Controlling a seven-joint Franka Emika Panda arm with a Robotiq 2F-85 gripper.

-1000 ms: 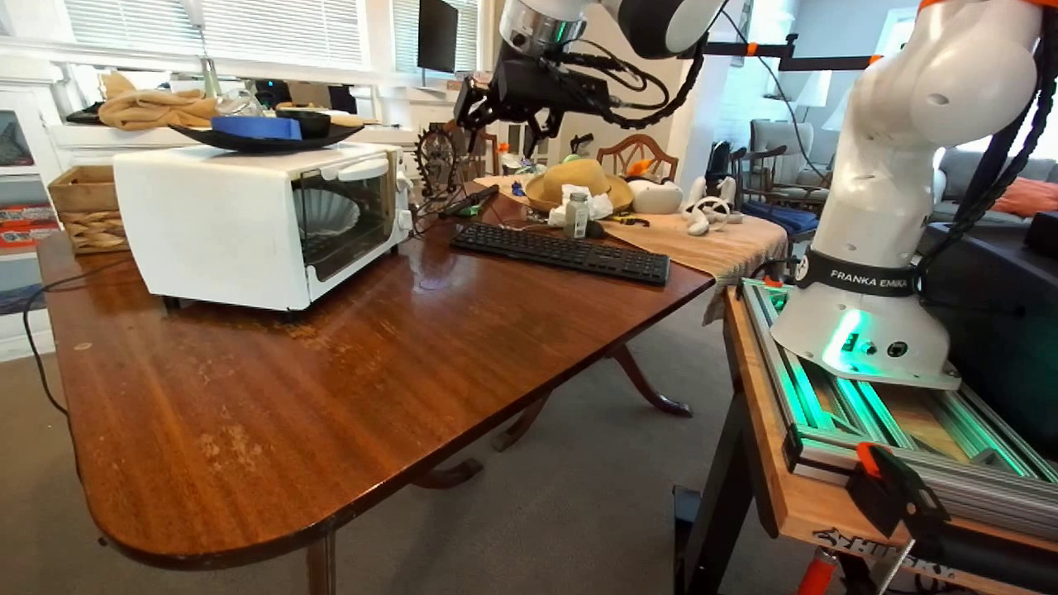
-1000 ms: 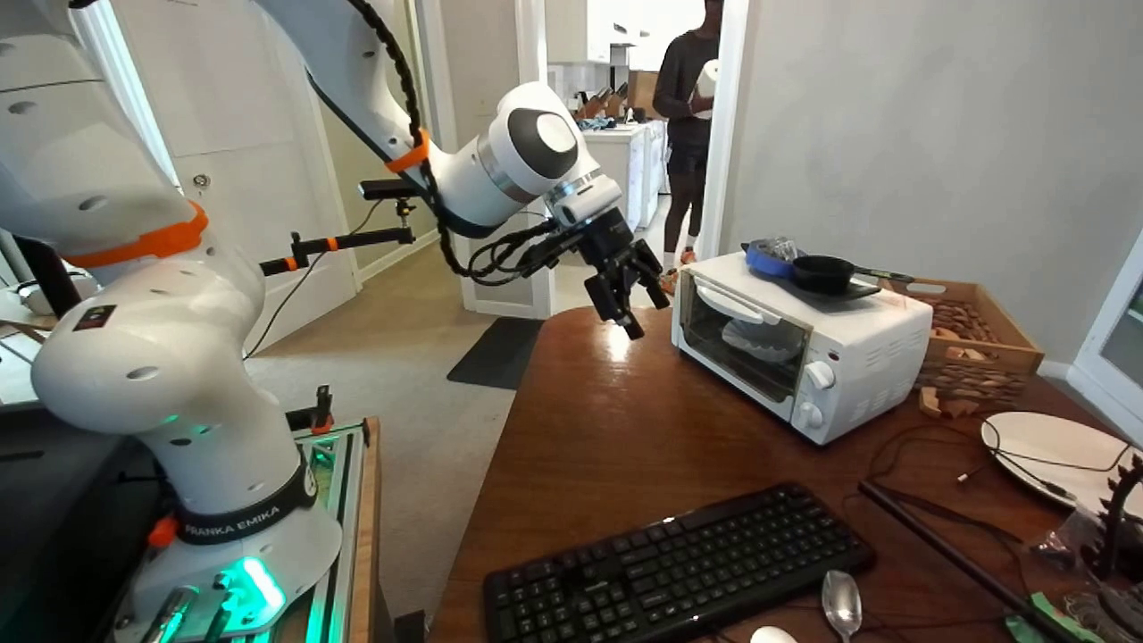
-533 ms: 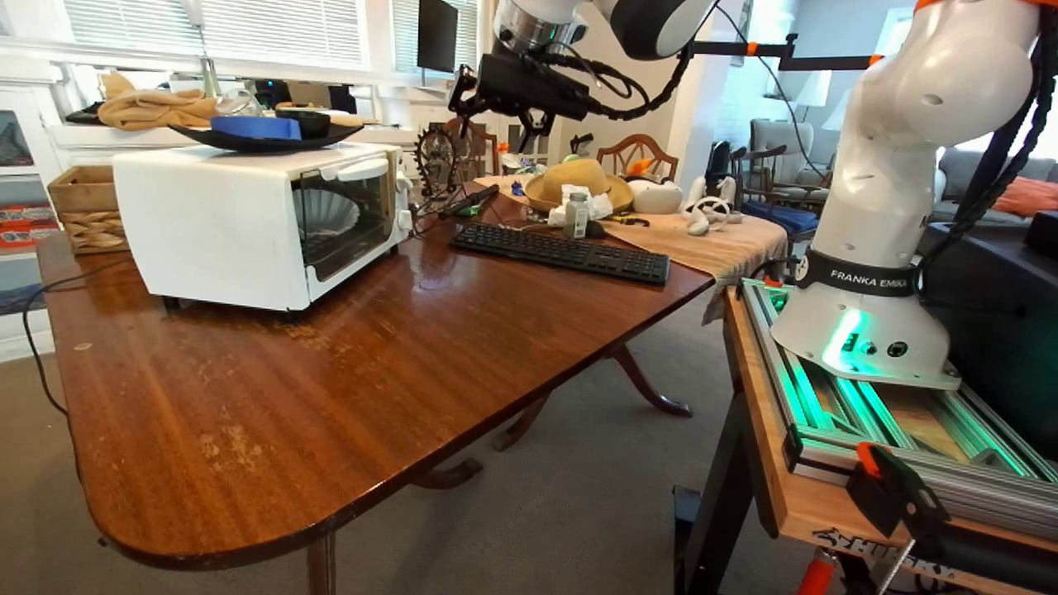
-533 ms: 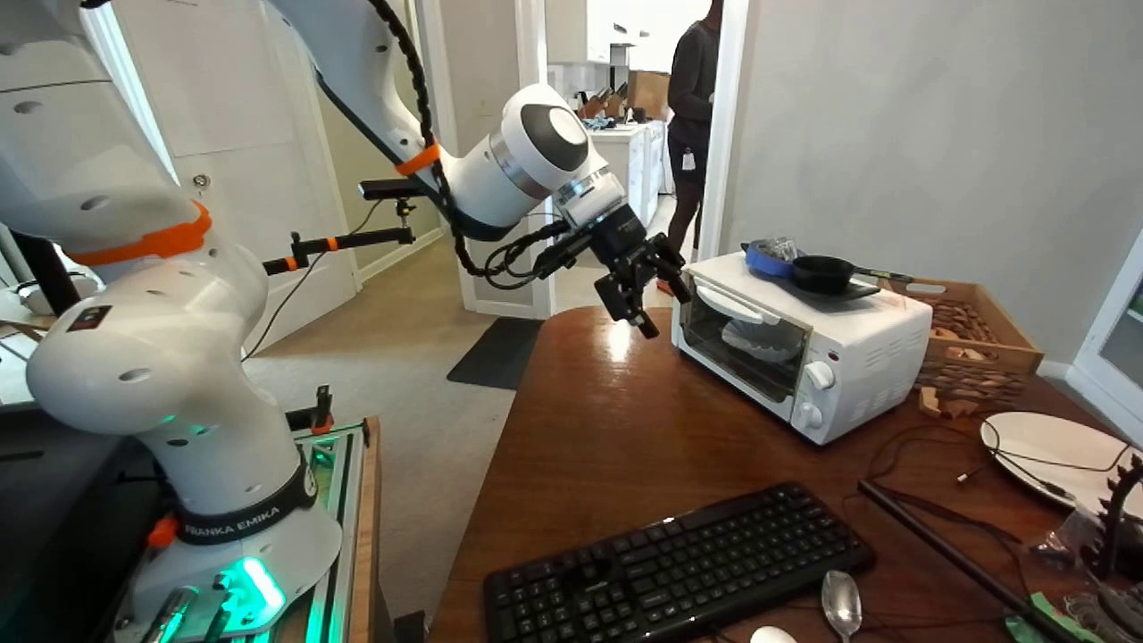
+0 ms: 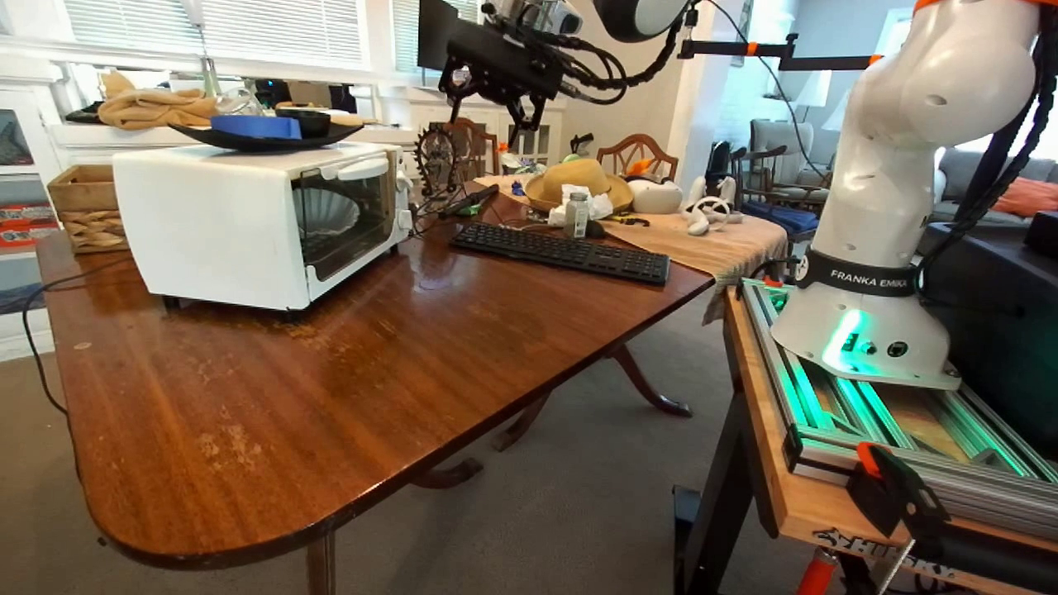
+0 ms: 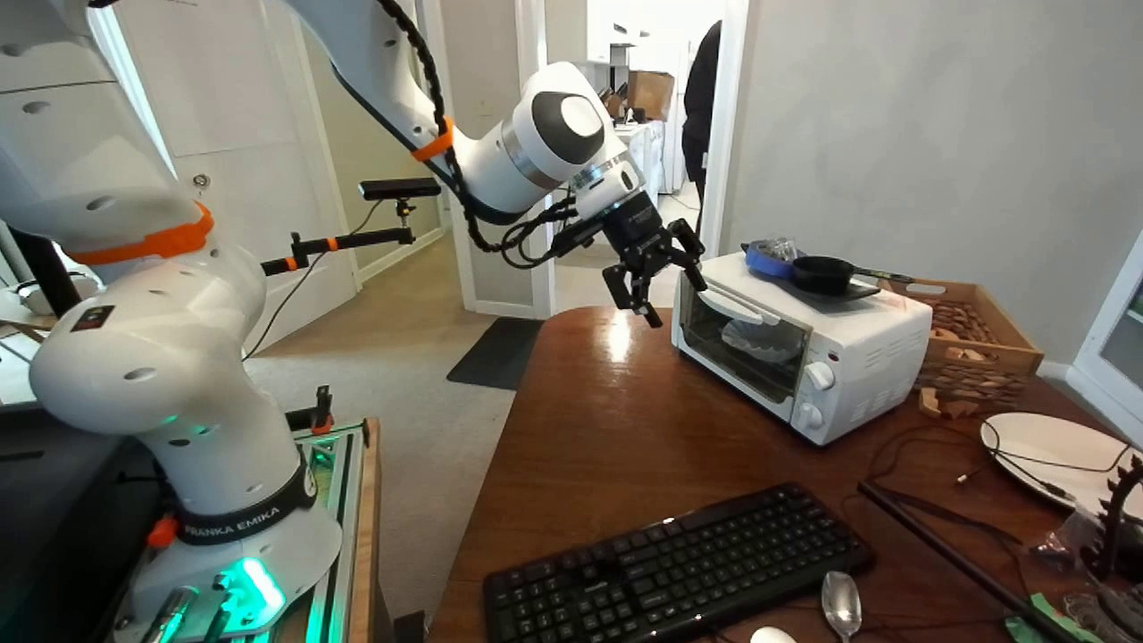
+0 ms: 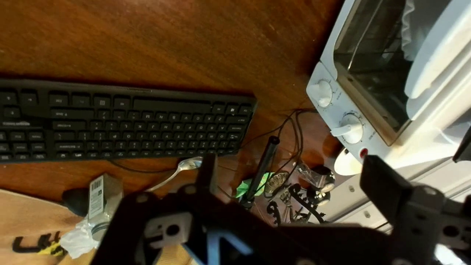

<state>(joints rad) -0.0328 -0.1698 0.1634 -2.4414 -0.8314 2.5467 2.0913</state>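
My gripper (image 5: 483,128) is open and empty, raised in the air over the brown wooden table (image 5: 331,405). It also shows in an exterior view (image 6: 679,302), near the front left corner of the white toaster oven (image 6: 871,357). In the wrist view its fingers stand wide apart (image 7: 289,160) with nothing between them. The oven door (image 7: 379,66) is shut, and a white fluted dish (image 6: 759,339) shows through the glass. On top of the oven lie a black tray (image 5: 256,142), a blue round item (image 6: 770,259) and a small black pan (image 6: 821,274).
A black keyboard (image 6: 679,572) lies on the table, with a spoon (image 6: 842,605), black rod (image 6: 964,558), cables and white plate (image 6: 1054,451) near it. A wicker basket (image 6: 991,366) stands behind the oven. A straw hat (image 5: 576,183) and glass shaker (image 5: 576,215) stand farther off.
The gripper has risen and moved closer to the oven, staying open. The person in the doorway has shifted right, now mostly behind the door frame. The table objects have not moved.
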